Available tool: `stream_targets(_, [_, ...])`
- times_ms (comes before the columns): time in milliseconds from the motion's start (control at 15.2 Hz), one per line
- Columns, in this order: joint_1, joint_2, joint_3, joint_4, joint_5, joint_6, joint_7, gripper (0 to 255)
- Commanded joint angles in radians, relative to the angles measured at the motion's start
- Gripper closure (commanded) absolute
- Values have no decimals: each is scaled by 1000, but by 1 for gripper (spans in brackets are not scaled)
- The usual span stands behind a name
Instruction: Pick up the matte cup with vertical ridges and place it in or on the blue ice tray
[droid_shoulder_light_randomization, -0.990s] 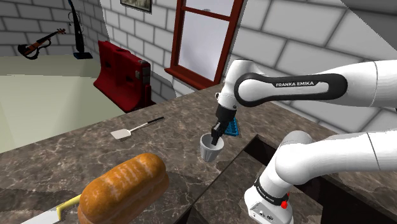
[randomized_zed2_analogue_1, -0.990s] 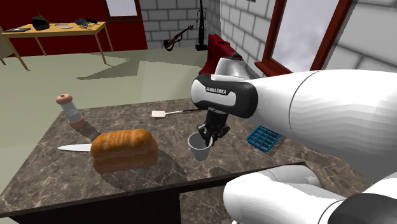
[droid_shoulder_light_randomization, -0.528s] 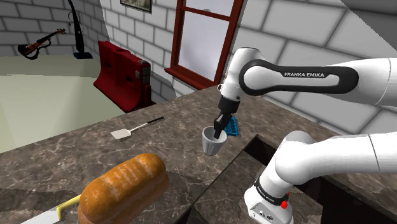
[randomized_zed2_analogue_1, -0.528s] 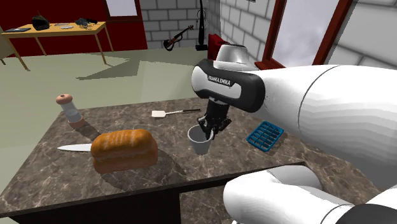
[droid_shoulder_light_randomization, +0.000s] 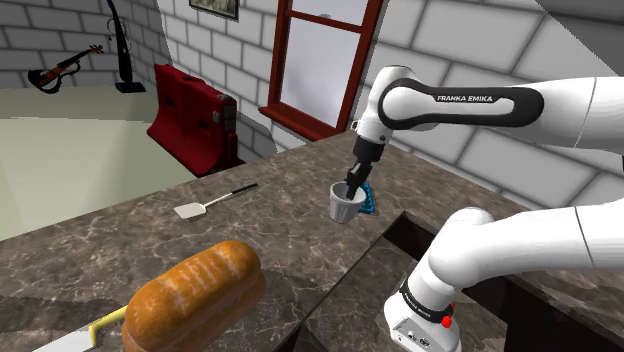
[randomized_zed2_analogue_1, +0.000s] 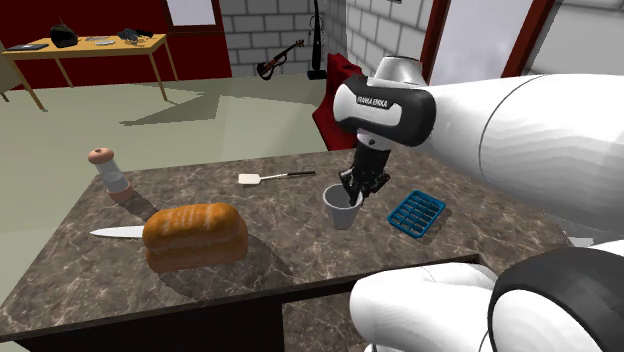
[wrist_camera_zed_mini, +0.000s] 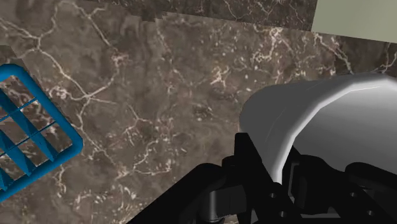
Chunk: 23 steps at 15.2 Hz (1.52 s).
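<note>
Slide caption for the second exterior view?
Franka's jaws grip the grey cup by its rim, between the bread loaf and the blue ice tray.

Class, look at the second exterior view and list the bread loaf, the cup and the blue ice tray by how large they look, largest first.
Largest: bread loaf.
Next: blue ice tray and cup look about alike. The tray is wider and the cup taller, so I do not rank them.
</note>
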Motion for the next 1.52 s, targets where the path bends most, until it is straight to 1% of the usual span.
stream_targets(0, [-31,27,-48,19,-41,-2,-55,255])
stream_targets(396, [-94,154,-173,128,-127,-1,-195,255])
stream_targets(726, [-126,283,-268,248,-169,-3,-309,255])
stream_targets(1056, [-144,427,-357,393,-179,-12,-426,255])
stream_targets(1254, [-152,522,-408,491,-168,-25,-499,255])
stream_targets(1320, [-157,570,-432,542,-158,-32,-534,255])
stream_targets(1452, [-158,577,-433,521,-156,-6,-539,255])
